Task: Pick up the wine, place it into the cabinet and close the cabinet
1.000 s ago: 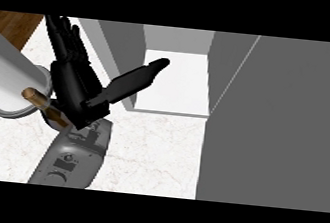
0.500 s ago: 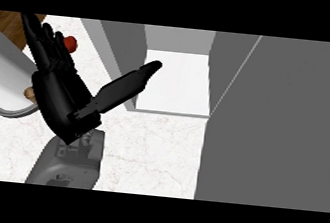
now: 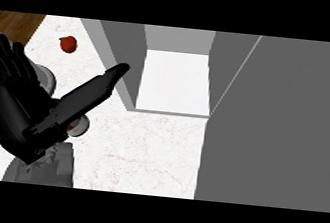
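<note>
The left robot hand (image 3: 12, 109) hovers over the marble bench (image 3: 142, 151), fingers straight and apart — the open cabinet (image 3: 172, 79) just beyond its thumb.

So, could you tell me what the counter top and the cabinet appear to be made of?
The counter top looks like white marble or stone, with faint grey speckled veining. The cabinet looks like plain grey painted board, flat and matte, with a white floor inside; the material is uncertain.
</note>
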Motion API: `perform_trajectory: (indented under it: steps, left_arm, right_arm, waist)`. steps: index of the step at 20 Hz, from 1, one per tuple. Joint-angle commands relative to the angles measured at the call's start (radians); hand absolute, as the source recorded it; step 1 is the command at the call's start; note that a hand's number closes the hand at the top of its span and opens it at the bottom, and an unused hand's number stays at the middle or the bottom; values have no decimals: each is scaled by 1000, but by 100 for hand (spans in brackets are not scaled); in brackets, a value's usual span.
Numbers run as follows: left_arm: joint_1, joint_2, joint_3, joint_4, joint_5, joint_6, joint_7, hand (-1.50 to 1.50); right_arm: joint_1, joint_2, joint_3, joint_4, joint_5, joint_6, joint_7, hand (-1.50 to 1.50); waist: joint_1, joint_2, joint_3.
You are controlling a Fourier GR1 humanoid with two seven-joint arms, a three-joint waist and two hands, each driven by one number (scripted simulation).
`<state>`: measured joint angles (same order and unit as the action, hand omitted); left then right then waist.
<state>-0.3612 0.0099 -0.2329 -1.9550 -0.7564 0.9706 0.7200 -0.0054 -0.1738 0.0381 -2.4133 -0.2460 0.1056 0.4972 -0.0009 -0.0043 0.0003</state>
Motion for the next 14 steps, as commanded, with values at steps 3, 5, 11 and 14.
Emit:
perform_trajectory:
  steps: [3, 5, 11, 14]
  left_arm:
    - [25, 3, 68, -32, -39, -43, 37, -150]
    - [71, 25, 76, -88, 29, -34, 26, -150]
    - [190, 56, 80, -107, 170, 0, -47, -150]
    - [278, 52, 57, -151, 214, 16, -99, -150]
  right_arm:
    - [28, -9, -17, -165, -43, -11, 72, -150]
    - [39, 5, -25, -124, -61, 5, 32, -150]
    - [46, 19, 3, -150, -33, -4, 61, -150]
    - [85, 19, 1, -197, -47, 0, 71, -150]
  waist:
    - [-4, 2, 0]
    - [-3, 2, 0]
    - [-7, 3, -1]
    - [-7, 1, -1]
